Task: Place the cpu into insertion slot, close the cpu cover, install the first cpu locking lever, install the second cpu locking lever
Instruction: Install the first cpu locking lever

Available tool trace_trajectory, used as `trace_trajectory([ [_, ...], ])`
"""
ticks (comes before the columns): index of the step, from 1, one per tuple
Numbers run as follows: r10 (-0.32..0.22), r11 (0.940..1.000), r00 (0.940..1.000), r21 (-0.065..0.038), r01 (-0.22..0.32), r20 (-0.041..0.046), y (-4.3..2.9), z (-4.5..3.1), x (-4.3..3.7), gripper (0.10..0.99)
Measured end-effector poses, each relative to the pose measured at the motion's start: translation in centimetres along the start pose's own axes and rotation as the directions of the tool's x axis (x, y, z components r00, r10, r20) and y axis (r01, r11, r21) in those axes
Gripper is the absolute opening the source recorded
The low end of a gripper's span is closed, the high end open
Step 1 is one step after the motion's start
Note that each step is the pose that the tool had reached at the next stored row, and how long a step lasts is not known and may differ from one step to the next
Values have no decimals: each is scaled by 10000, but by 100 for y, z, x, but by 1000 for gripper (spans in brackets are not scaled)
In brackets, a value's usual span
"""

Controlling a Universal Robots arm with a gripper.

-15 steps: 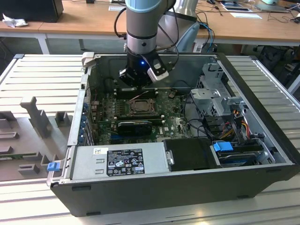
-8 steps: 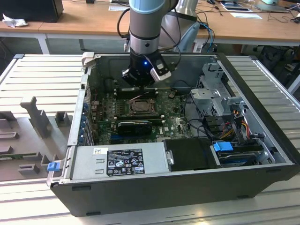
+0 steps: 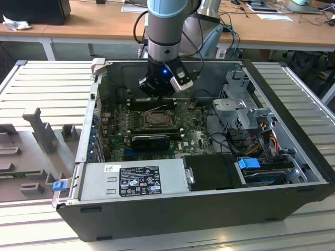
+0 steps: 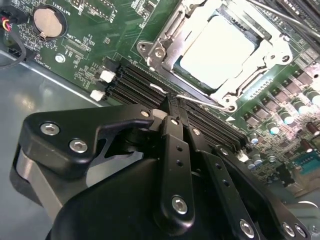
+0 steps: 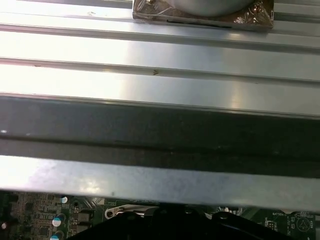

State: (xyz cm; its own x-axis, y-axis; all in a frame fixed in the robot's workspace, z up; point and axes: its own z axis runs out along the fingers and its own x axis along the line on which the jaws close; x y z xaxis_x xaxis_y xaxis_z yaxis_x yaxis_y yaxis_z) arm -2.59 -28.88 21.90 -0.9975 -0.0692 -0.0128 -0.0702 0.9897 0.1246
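Observation:
The cpu (image 4: 217,50), with its pale silver top, lies flat in the insertion slot (image 3: 157,119) on the green motherboard. The cpu cover (image 4: 167,30) is folded down over it, its metal frame ringing the chip. A thin silver locking lever (image 4: 205,103) runs along the socket edge nearest my gripper. My gripper (image 4: 175,102) is shut, its black fingertips right at the end of that lever; I cannot tell whether the wire is pinched between them. In the exterior view the gripper (image 3: 159,90) hangs just behind the socket inside the open case.
Black memory slots (image 4: 135,82) lie between the fingers and the socket. A coin battery (image 4: 46,20) sits on the board. The power supply (image 3: 133,178), a black ribbed card (image 3: 151,140) and a drive cage (image 3: 241,112) crowd the case. The case wall (image 5: 160,130) is close behind the wrist.

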Motion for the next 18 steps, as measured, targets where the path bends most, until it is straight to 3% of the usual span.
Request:
trace_trajectory([
  [18, 0, 10000, 10000, 1, 0, 1, -28, 91, -60, 106],
])
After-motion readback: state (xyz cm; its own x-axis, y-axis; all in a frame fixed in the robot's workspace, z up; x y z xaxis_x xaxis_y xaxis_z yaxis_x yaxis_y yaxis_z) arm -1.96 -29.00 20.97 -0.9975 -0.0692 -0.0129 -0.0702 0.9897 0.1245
